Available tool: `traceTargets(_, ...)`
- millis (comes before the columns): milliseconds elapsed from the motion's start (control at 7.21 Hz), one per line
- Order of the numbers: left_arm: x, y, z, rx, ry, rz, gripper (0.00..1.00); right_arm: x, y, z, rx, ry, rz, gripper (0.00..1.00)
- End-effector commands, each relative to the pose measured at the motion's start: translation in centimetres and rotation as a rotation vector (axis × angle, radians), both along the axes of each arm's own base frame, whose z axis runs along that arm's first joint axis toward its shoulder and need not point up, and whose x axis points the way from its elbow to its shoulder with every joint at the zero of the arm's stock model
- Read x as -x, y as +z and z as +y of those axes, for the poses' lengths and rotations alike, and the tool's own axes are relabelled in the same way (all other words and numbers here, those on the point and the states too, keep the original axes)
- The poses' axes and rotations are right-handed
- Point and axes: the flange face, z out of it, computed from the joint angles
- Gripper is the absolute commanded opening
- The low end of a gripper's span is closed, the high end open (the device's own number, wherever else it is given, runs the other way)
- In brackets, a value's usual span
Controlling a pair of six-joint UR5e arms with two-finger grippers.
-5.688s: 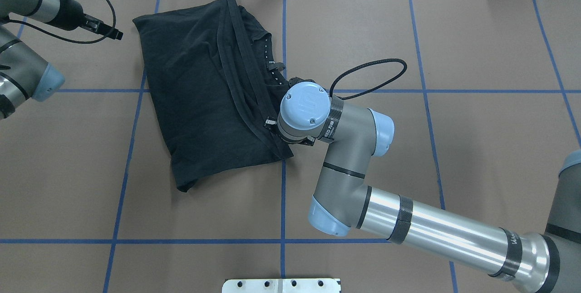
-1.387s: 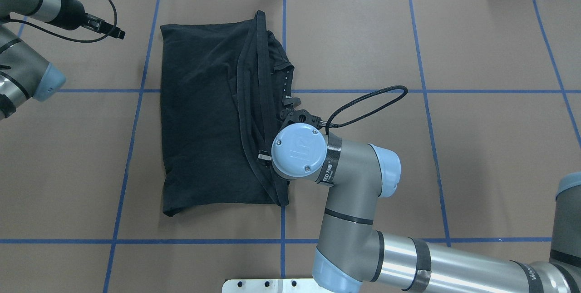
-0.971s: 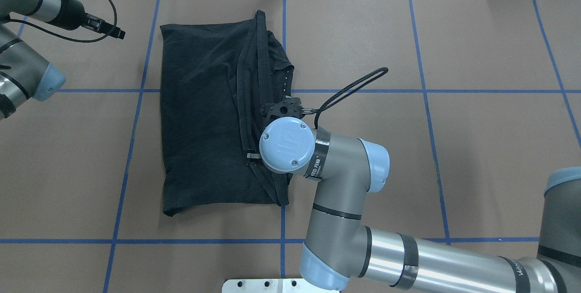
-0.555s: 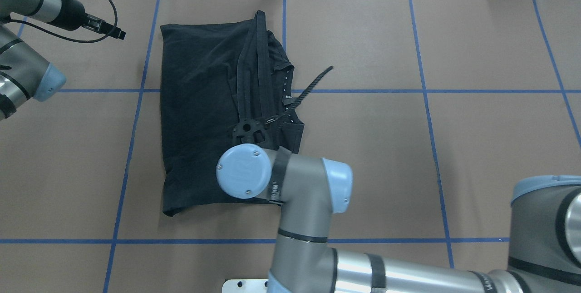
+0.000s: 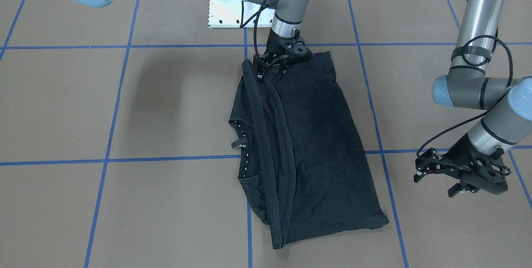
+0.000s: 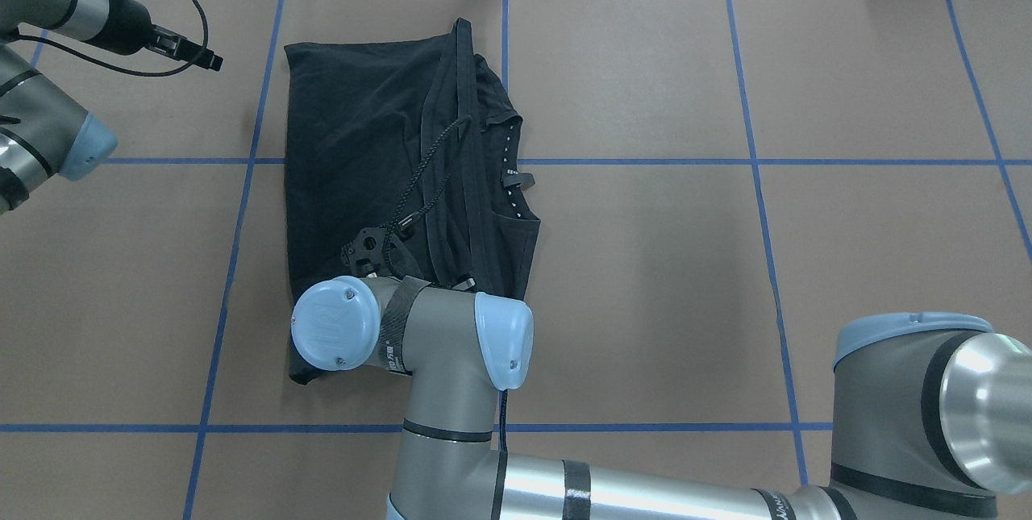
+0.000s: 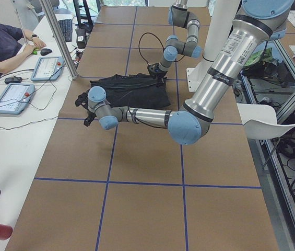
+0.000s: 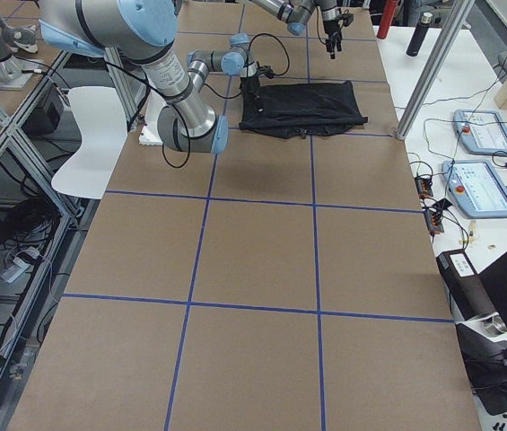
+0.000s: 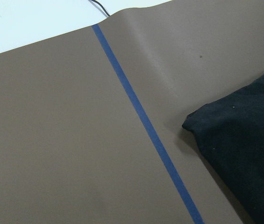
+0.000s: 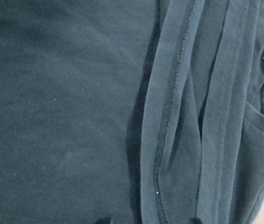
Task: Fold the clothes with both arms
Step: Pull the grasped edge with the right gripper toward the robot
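The black T-shirt (image 5: 324,135) lies flat on the bench (image 5: 124,106) just beyond the white base plate (image 5: 220,10). It is still spread broad, with two narrow bands running lengthwise nearer one side. My right end effector (image 5: 270,74) points down over the end of the shirt nearest the plate. Its jaws are apart, and in the wrist view the two fingertips (image 10: 104,219) stand on either side of these bands, with nothing pinched between them. My left end effector (image 5: 434,183) hangs over bare bench, well apart from the plate, beside the far corner of the shirt. It appears open and it is empty. I judge that the crosswise fold is the step now. For the next move I should close on the edge nearest the plate, through all layers, then carry it away from the plate, and my left side should take the other corner.
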Motion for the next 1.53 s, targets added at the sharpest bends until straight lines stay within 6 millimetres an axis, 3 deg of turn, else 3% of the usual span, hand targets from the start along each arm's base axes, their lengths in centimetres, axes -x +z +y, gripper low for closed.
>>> traceTargets(0, -0.01, 0.09, 0.00, 0.002, 0.000, -0.001, 1.00, -0.07, 0.34, -0.75, -0.061, -0.036, 0.042, 0.36)
traceTargets(555, 0.00, 0.09, -0.01, 0.001, -0.001, -0.001, 1.00, 0.01, 0.48, -0.54, -0.075, -0.037, 0.047, 0.22)
traceTargets(971, 0.00, 0.09, -0.01, 0.001, -0.001, -0.001, 1.00, 0.00, 0.15, -0.30, -0.077, -0.040, 0.039, 0.20)
traceTargets(1249, 0.00, 0.09, -0.01, 0.001, -0.001, -0.001, 1.00, -0.04, -0.01, -0.27, -0.075, -0.040, 0.037, 0.00)
traceTargets(1387, 0.00, 0.01, -0.01, 0.000, -0.001, -0.001, 1.00, -0.18, -0.05, -0.46, -0.073, -0.036, 0.036, 0.00)
